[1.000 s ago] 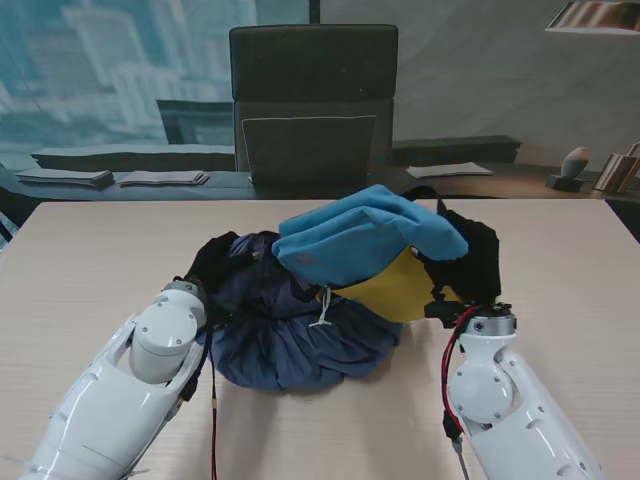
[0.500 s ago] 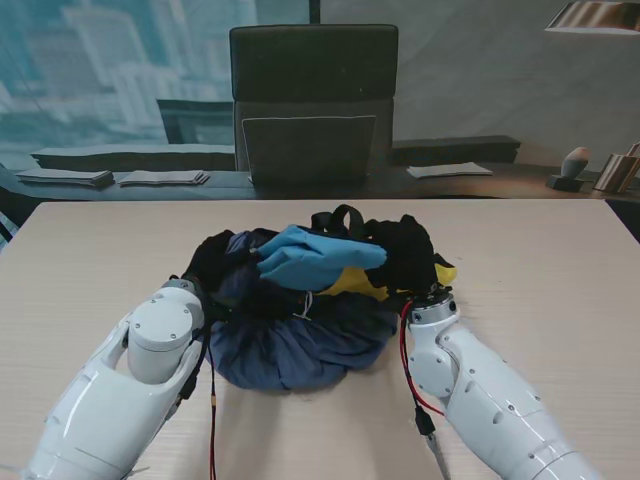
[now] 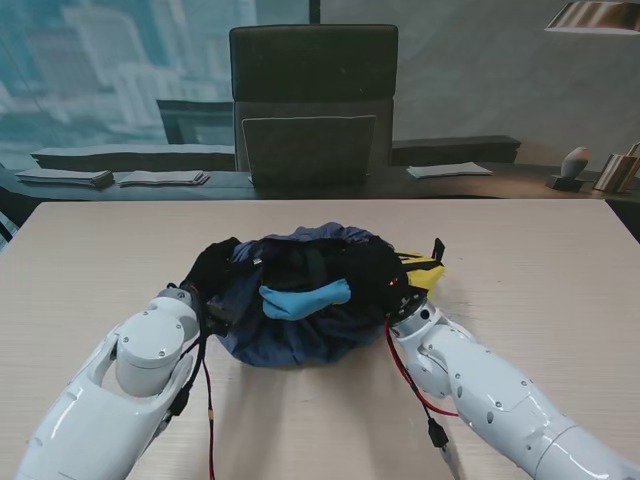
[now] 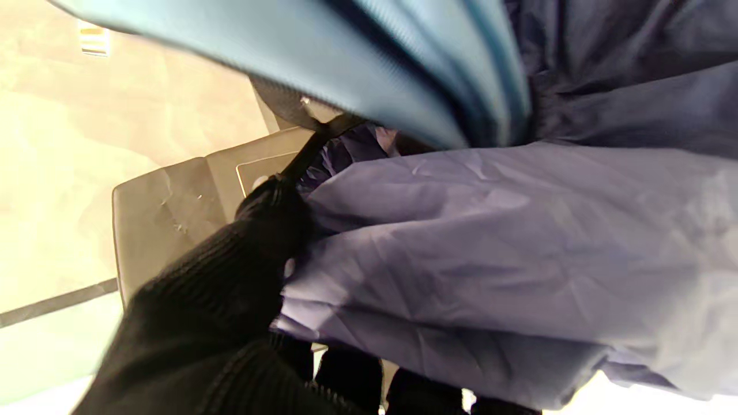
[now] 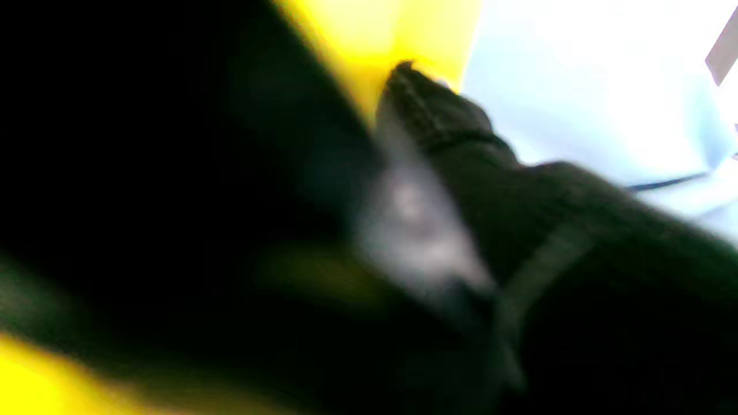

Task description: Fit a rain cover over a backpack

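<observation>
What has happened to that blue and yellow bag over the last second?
The backpack dropped from tilted up to low on the table. The navy rain cover now wraps most of it, leaving a blue strip and a yellow corner. The right hand swung in toward the bundle. The left hand stayed gripping the cover's edge.

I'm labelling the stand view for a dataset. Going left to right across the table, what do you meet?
Left hand → rain cover → blue backpack panel → right hand → yellow backpack corner.
</observation>
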Controlling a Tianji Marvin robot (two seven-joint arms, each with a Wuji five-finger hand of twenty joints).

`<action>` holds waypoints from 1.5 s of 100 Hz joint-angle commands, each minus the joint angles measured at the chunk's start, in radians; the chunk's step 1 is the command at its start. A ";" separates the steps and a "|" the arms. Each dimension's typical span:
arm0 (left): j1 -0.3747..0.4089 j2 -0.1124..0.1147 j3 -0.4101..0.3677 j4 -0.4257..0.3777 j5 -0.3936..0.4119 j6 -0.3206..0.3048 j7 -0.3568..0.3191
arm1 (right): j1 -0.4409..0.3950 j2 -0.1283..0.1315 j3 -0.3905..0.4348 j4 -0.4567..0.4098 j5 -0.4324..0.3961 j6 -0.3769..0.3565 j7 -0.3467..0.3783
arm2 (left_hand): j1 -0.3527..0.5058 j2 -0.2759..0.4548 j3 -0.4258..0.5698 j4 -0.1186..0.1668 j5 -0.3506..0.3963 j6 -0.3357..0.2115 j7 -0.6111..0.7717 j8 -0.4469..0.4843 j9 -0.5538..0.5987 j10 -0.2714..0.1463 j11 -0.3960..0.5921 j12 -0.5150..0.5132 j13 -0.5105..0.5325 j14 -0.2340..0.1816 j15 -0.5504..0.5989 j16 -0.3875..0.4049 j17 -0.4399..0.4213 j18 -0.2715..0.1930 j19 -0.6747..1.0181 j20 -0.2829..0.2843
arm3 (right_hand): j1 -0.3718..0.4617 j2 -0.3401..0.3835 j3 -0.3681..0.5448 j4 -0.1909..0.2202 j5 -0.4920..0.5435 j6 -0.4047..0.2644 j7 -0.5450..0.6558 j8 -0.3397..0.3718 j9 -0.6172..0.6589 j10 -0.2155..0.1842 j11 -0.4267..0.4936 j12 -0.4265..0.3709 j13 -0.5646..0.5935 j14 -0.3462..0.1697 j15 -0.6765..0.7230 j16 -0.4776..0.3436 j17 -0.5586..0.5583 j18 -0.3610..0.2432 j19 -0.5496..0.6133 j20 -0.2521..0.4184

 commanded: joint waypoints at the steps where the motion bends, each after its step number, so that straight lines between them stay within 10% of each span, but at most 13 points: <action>1: 0.019 0.002 -0.004 -0.027 0.014 0.020 -0.017 | 0.019 -0.021 -0.021 0.017 0.018 0.036 -0.027 | -0.001 0.018 0.047 -0.019 0.052 -0.010 0.063 0.036 0.039 -0.002 0.051 0.043 0.077 0.038 0.101 0.071 0.028 -0.002 0.056 0.027 | 0.240 -0.056 0.202 0.136 0.109 0.028 0.162 0.012 0.118 0.258 0.179 0.057 0.079 -0.077 0.448 0.148 0.086 0.124 0.064 0.028; 24: 0.042 0.019 -0.019 -0.060 0.073 0.035 -0.051 | 0.055 -0.042 -0.043 0.040 0.010 0.193 -0.111 | 0.000 0.027 0.037 -0.023 0.047 -0.006 0.079 0.062 0.252 0.067 0.117 0.223 0.492 0.119 0.321 0.151 0.249 0.067 0.185 0.103 | 0.315 -0.162 0.202 0.250 0.139 0.091 0.196 -0.031 0.126 0.343 0.285 0.071 0.075 -0.059 0.534 0.218 0.169 0.131 0.160 0.056; 47: 0.052 0.032 -0.031 -0.121 -0.056 0.038 -0.144 | 0.063 -0.016 -0.086 0.007 -0.019 0.196 0.037 | 0.008 0.031 0.043 -0.033 0.045 0.028 0.098 0.067 0.382 0.104 0.166 0.232 0.690 0.146 0.361 0.103 0.376 0.122 0.208 0.109 | 0.300 -0.163 0.202 0.304 0.148 0.044 0.216 -0.033 0.125 0.307 0.370 0.088 0.080 -0.170 0.554 0.290 0.188 -0.023 0.274 0.049; 78: 0.091 0.094 -0.079 -0.204 -0.040 -0.008 -0.360 | 0.027 -0.050 -0.093 -0.047 0.056 0.385 0.221 | 0.005 0.040 0.050 -0.041 0.031 0.022 0.117 0.102 0.370 0.074 0.209 0.275 0.648 0.159 0.440 0.126 0.325 0.073 0.279 0.152 | 0.309 -0.163 0.202 0.488 0.158 0.074 0.245 0.006 0.128 0.296 0.452 0.118 0.077 -0.269 0.572 0.324 0.201 -0.123 0.384 0.074; 94: 0.111 0.094 -0.085 -0.198 0.011 -0.121 -0.332 | -0.001 -0.032 -0.084 -0.138 0.037 0.469 0.380 | -0.003 0.031 0.054 -0.034 0.057 -0.049 0.077 0.121 0.328 0.026 0.108 0.320 0.481 0.125 0.354 0.142 0.214 0.034 0.229 0.140 | 0.283 -0.163 0.202 0.524 0.158 0.042 0.249 0.013 0.125 0.268 0.467 0.115 0.080 -0.314 0.569 0.334 0.204 -0.166 0.393 0.067; 108: 0.101 0.100 -0.072 -0.175 -0.019 -0.196 -0.363 | -0.005 -0.019 -0.091 -0.182 0.022 0.457 0.448 | -0.019 0.019 0.054 -0.029 0.111 -0.114 0.015 0.113 0.186 -0.044 0.029 0.348 0.252 0.033 0.246 0.154 0.110 -0.014 0.162 0.107 | 0.262 -0.163 0.202 0.515 0.155 0.019 0.240 0.008 0.123 0.253 0.466 0.109 0.082 -0.326 0.563 0.335 0.203 -0.181 0.388 0.057; 129: 0.053 0.109 -0.030 -0.118 0.067 -0.231 -0.378 | 0.007 -0.013 -0.132 -0.204 0.008 0.438 0.493 | -0.033 0.013 0.008 0.004 0.124 -0.151 -0.036 0.068 0.075 -0.084 0.025 0.119 0.130 -0.046 0.088 0.089 0.020 -0.038 0.034 0.025 | 0.239 -0.163 0.202 0.472 0.143 -0.003 0.219 -0.011 0.119 0.220 0.466 0.099 0.087 -0.359 0.555 0.338 0.203 -0.215 0.376 0.037; 137: 0.036 0.122 -0.009 -0.084 0.230 -0.295 -0.372 | 0.006 -0.017 -0.135 -0.206 0.015 0.429 0.487 | -0.071 -0.011 -0.088 0.029 -0.075 -0.220 -0.091 0.061 0.003 -0.120 -0.017 0.056 0.087 -0.103 0.002 0.028 0.017 -0.071 0.005 0.005 | 0.230 -0.163 0.202 0.415 0.130 -0.006 0.201 -0.028 0.115 0.207 0.451 0.093 0.091 -0.357 0.546 0.342 0.200 -0.208 0.358 0.027; 150: 0.019 0.126 0.010 -0.042 0.307 -0.368 -0.350 | 0.008 -0.015 -0.138 -0.207 0.016 0.411 0.491 | -0.267 -0.023 -0.081 0.075 -0.336 -0.176 -0.284 -0.124 -0.159 -0.126 -0.079 -0.009 -0.029 -0.134 -0.135 -0.068 0.000 -0.091 -0.038 -0.017 | 0.203 -0.163 0.202 0.325 0.108 -0.026 0.168 -0.058 0.112 0.174 0.407 0.080 0.094 -0.353 0.525 0.312 0.191 -0.182 0.303 0.006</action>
